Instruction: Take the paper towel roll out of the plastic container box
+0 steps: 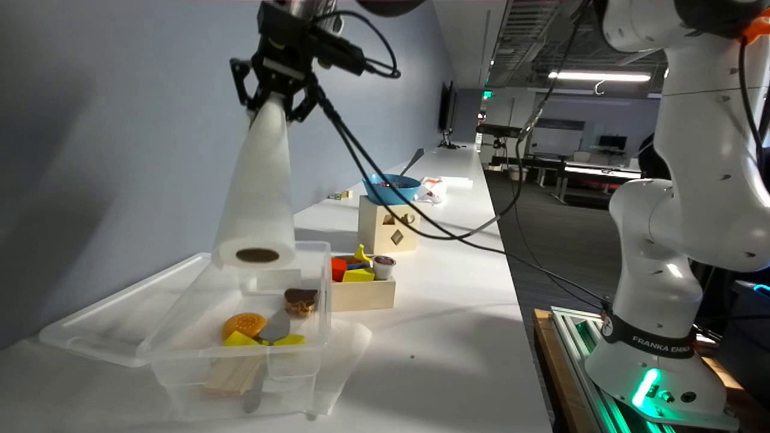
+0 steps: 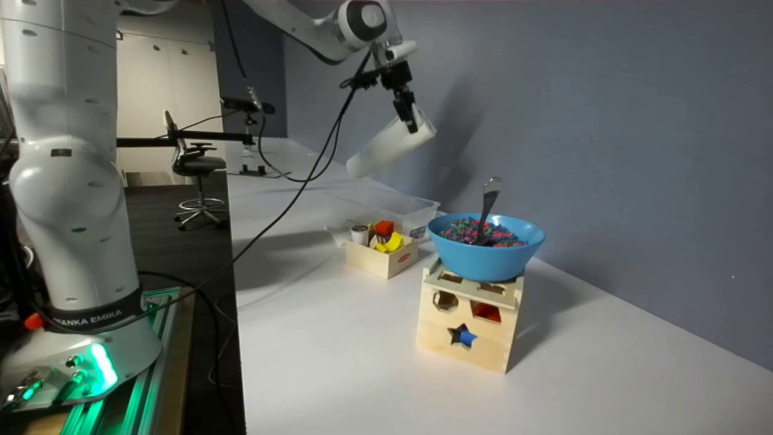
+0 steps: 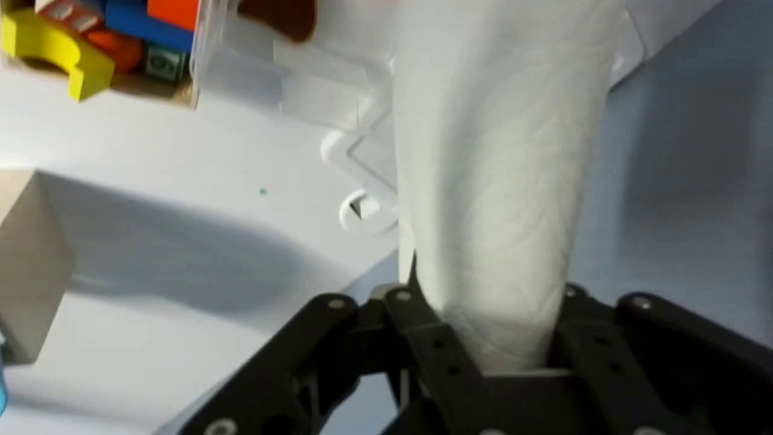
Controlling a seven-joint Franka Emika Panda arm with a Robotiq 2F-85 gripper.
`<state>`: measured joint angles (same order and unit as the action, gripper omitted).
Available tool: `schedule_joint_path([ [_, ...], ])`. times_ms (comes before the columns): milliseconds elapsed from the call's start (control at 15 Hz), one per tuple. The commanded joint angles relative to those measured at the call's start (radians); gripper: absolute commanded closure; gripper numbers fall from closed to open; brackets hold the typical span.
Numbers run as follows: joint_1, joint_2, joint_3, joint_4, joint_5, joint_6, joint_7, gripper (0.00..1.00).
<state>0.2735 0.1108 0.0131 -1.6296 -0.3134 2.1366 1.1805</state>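
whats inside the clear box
In an exterior view, the plastic box holds a toy bun, yellow pieces, a brown piece and a tan piece. Whatever lies beneath is covered; the paper towel roll hides part of the far end.

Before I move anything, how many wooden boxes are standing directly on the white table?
2: a wooden box with shaped holes, under the blue bowl, and a smaller, open wooden box, holding toys, beside the plastic container box. Others may be hidden.

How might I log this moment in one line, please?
black two-finger gripper: shut on white cylindrical paper towel roll | roll: tilted, above clear rectangular plastic container box | status: out of box, unreleased
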Motion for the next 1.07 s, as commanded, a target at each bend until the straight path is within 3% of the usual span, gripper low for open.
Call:
schedule_joint_path([
  [0, -0.03, -0.16, 0.035, -0.039, -0.194, -0.024, 0.038, 0.92],
  [400, -0.166, -0.286, 0.061, -0.146, -0.522, 0.104, 0.107, 0.92],
  [667, -0.289, -0.285, 0.024, -0.251, -0.797, 0.234, 0.342, 0.92],
  [800, -0.331, -0.252, 0.009, -0.272, -0.949, 0.217, 0.493, 0.92],
  [1000, -0.338, -0.194, 0.011, -0.308, -1.155, 0.082, 0.715, 0.92],
])
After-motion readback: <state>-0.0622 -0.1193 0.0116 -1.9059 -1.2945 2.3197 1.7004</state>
